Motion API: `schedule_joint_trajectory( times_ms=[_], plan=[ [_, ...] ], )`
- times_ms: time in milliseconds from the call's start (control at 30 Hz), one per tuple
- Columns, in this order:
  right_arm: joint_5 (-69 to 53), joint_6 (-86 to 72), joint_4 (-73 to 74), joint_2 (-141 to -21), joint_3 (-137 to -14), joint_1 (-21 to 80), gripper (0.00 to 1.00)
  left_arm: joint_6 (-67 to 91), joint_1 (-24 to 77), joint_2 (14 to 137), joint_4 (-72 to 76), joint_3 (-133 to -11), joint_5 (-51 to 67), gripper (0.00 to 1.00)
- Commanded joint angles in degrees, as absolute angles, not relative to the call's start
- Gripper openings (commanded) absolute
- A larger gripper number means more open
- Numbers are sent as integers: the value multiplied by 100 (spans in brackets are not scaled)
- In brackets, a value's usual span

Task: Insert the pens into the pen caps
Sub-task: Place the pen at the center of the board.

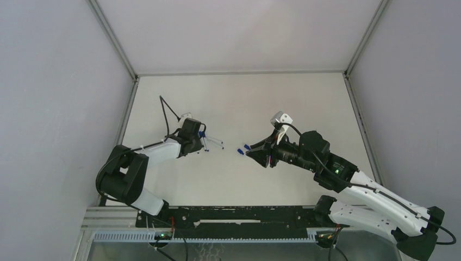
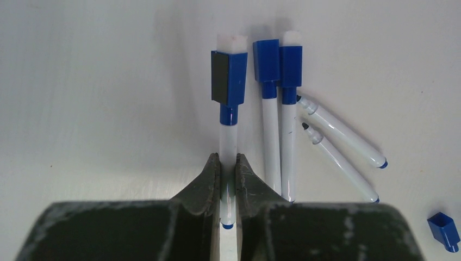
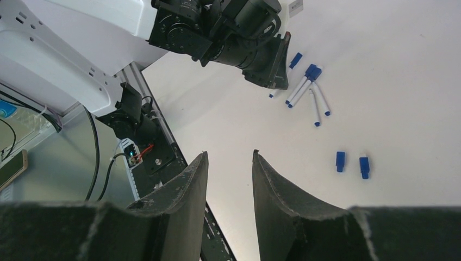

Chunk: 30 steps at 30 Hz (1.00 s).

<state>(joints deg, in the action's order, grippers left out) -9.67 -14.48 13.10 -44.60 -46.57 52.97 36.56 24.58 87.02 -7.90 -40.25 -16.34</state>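
While the white counter is lying under both arms, the left claw is clenching the barrel of a capped pen, whose blue cap is pointing away from the wrist. The right claw is hanging released, its fingers gaping around nothing, high above the counter, well away from two loose pen caps. Next to the gripped pen, two more capped pens are lying side by side, and two uncapped pens are resting at an angle just beside those.

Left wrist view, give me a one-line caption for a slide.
Left gripper shut on a capped pen, beside two more capped pens, two uncapped pens and a loose cap.
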Motion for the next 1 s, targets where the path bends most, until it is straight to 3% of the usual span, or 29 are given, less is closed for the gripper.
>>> schedule_joint_trajectory(
  times_ms=[0, 200, 533, 767, 967],
  plan=[
    [-932, -1564, 1201, -4403, -4693, 5300, 43, 3744, 2400, 8850, -636, -4195, -1478, 11],
    [-880, -1532, 1200, -4435, -4693, 5300, 43, 3762, 2395, 8745, -646, -4116, -1494, 22],
    [-783, -1414, 1221, -4491, -4694, 5284, 43, 3841, 2378, 8223, -935, -4055, -1572, 27],
    [-660, -1506, 1348, -4793, -4815, 5038, 43, 3650, 2367, 6920, -1425, -4345, -1715, 35],
    [-982, -905, 2143, -6288, -5740, 4784, 43, 3003, 2314, 5534, -1406, -4347, -1400, 37]
  ],
)
